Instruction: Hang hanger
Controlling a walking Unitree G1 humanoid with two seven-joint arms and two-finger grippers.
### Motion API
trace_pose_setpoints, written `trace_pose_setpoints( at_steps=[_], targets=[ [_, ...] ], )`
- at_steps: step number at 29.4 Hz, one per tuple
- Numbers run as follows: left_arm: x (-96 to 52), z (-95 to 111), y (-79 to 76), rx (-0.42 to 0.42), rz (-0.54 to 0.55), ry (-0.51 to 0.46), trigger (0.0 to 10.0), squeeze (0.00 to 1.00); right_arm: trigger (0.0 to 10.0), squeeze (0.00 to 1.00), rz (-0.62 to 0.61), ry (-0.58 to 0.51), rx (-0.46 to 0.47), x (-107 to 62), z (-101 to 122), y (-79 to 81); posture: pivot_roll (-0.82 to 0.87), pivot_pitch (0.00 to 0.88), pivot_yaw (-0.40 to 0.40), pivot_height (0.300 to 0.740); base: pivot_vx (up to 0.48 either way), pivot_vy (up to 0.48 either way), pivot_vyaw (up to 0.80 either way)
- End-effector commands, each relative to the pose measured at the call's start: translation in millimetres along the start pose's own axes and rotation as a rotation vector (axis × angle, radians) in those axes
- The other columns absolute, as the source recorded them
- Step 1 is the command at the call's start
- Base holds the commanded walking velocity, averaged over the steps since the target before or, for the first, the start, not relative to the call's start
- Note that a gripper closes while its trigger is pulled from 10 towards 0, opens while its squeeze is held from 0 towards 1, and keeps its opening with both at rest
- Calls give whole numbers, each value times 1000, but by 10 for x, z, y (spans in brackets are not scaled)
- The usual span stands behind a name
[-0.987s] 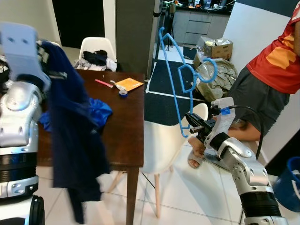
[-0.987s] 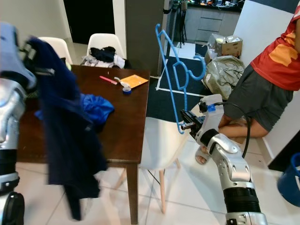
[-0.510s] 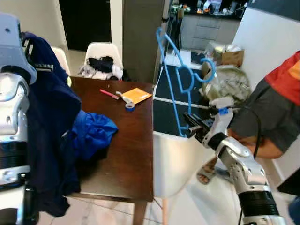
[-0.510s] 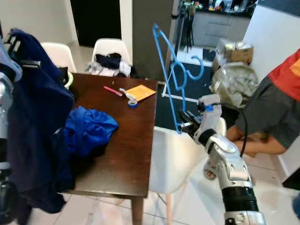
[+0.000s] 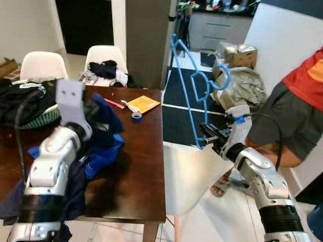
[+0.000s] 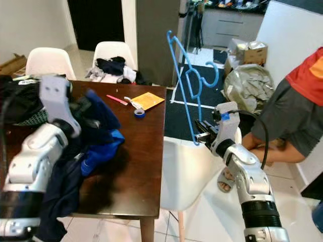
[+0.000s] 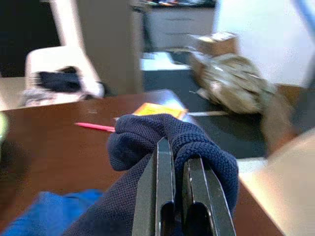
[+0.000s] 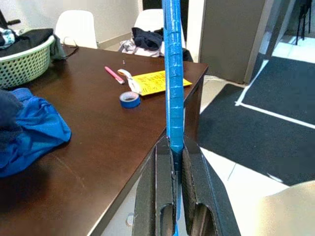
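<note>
Hanger (image 5: 194,91) of blue plastic, upright above the gap between dark wooden table (image 5: 141,166) and white chair (image 5: 186,181), clamped at its lower corner by right gripper (image 5: 208,135), fingers pressed tight on the blue bar in the right wrist view; hook at about 12 o'clock from that grip. Left gripper (image 7: 172,196) over the table, fingers nearly together and pinching a fold of navy knit garment (image 7: 167,137), the rest draped off the near table edge. Bright blue cloth (image 5: 103,154) heaped beside it. Further along the table at 12 o'clock: blue tape roll (image 5: 136,116), orange paper (image 5: 142,104), pink pen (image 5: 114,103). Green laundry basket (image 5: 43,116) with dark clothes at 10 o'clock; pale strip on top with lettering too small to read. Seated person (image 5: 298,111) in a red shirt and grey shorts at 3 o'clock. No legible brand anywhere.
</note>
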State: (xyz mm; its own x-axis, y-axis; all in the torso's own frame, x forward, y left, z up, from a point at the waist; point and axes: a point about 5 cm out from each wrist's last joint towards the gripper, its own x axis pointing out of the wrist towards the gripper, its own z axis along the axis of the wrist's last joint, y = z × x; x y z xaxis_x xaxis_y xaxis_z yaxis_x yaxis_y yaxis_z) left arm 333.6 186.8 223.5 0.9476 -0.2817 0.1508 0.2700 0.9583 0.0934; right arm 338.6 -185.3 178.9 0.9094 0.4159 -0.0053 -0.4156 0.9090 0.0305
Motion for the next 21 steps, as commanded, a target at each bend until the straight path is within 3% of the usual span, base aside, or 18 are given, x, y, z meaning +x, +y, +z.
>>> trace_pose_setpoints(
  at_steps=[1, 2, 3, 4, 6, 9, 12, 13, 14, 15, 17, 18, 20, 21],
  targets=[
    [-28, -34, -92, 37, -97, 37, 10000, 0, 10000, 0, -5, 27, 7, -16, -61, -13, 63, 0, -61, 740, 0, 0, 0],
    [-28, -34, -92, 37, -97, 37, 10000, 0, 10000, 0, -5, 27, 7, -16, -61, -13, 63, 0, -61, 740, 0, 0, 0],
    [-70, -150, -102, 98, -141, 121, 10000, 0, 10000, 0, 0, 34, -1, -18, -64, -11, 62, 0, -60, 740, 0, 0, 0],
    [-122, -330, 7, 241, -107, 247, 10000, 0, 10000, 0, 7, 44, -9, -26, -72, -9, 56, 0, -56, 740, 0, 0, 0],
    [-122, -330, 7, 241, -107, 247, 10000, 0, 10000, 0, 7, 44, -9, -26, -72, -9, 56, 0, -56, 740, 0, 0, 0],
    [-439, -760, 545, 527, 99, 592, 10000, 0, 10000, 0, 52, 72, -31, -69, -109, 22, 47, 0, -54, 740, 0, 0, 0],
    [-439, -760, 545, 527, 99, 592, 10000, 0, 10000, 0, 52, 72, -31, -69, -109, 22, 47, 0, -54, 740, 0, 0, 0],
    [-563, -817, 686, 584, 151, 667, 10000, 0, 10000, 0, 65, 81, -36, -83, -123, 33, 47, 0, -54, 740, 0, 0, 0],
    [-563, -817, 686, 584, 151, 667, 10000, 0, 10000, 0, 65, 81, -36, -83, -123, 33, 47, 0, -54, 740, 0, 0, 0],
    [-658, -828, 784, 613, 183, 706, 10000, 0, 10000, 0, 75, 88, -41, -90, -130, 36, 48, 0, -57, 740, 0, 0, 0],
    [-658, -828, 784, 613, 183, 706, 10000, 0, 10000, 0, 75, 88, -41, -90, -130, 36, 48, 0, -57, 740, 0, 0, 0],
    [-708, -819, 828, 623, 195, 723, 10000, 1000, 10000, 0, 80, 91, -44, -94, -132, 36, 49, 0, -58, 740, 0, 0, 0],
    [-708, -819, 828, 623, 195, 723, 10000, 1000, 10000, 0, 80, 91, -44, -94, -132, 36, 49, 0, -58, 740, 0, 0, 0],
    [-681, -745, 813, 604, 191, 678, 10000, 1000, 10000, 0, 83, 90, -45, -86, -124, 38, 51, 0, -59, 740, 0, 0, 0]
  ],
)
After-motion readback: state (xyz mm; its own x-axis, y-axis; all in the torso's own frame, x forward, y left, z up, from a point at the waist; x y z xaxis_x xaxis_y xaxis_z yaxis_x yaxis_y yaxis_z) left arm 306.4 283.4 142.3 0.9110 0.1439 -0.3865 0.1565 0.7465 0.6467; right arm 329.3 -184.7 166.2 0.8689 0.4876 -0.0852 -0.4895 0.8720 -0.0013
